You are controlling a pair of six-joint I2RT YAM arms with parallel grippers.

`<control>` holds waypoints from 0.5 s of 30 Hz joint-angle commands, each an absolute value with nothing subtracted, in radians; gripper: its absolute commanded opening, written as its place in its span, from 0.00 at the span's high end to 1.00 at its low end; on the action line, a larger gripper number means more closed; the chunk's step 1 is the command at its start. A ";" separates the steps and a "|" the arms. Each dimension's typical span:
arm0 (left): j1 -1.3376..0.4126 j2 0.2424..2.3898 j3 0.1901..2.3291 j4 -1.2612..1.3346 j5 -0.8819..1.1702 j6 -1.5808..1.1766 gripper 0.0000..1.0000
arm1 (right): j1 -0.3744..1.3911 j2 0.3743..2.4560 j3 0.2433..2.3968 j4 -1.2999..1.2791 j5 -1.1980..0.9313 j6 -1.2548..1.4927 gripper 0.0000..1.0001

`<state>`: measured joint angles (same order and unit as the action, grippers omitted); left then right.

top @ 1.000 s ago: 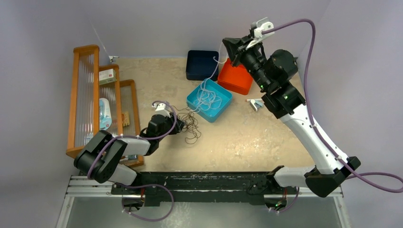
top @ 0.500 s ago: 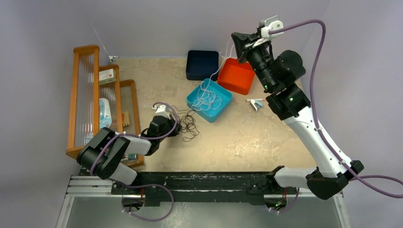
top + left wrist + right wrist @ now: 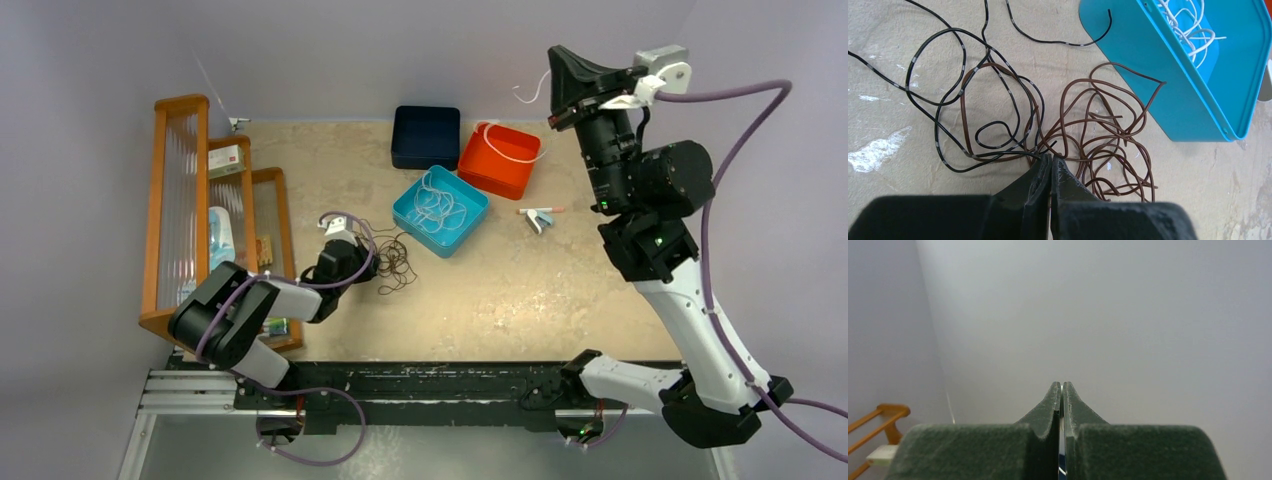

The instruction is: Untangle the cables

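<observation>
- Left jaws: clenched tip to tip, low over the surface. Their points sit where the brown cable (image 3: 1098, 142) and the black cable (image 3: 912, 62) cross. I cannot tell whether a strand is nipped.
- Right jaws: clenched high in the air, apparently on a white cable (image 3: 520, 98) that trails down onto the red box (image 3: 495, 172).
- The dark tangle lies straight ahead of the left jaws, with black loops ahead-left and the brown mass ahead-right. It sits just beside the teal bin (image 3: 1168, 65), which holds more white cables (image 3: 437, 205). It has no single long axis and sprawls sideways.
- The left arm (image 3: 270, 300) is far nearer to it.
- No writing is legible. The print on the small box (image 3: 226, 160) in the wooden rack (image 3: 180, 200) is too small.
</observation>
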<state>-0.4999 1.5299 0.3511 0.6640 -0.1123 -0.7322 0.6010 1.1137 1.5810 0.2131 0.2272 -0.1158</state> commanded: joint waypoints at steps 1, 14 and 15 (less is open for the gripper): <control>-0.498 1.565 0.353 0.581 -0.162 -0.745 1.00 | 0.597 1.089 1.581 0.291 0.284 -0.161 1.00; -0.499 1.373 0.341 0.361 -0.198 -0.746 1.00 | 0.598 1.159 1.558 0.145 0.149 -0.113 1.00; -0.499 1.343 0.336 0.331 -0.207 -0.748 1.00 | 0.598 1.160 1.550 0.145 0.149 -0.109 1.00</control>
<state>-0.4999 1.4368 0.3603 0.4969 -0.1566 -0.7422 0.6010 1.1595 1.5700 0.1524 0.1833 -0.1291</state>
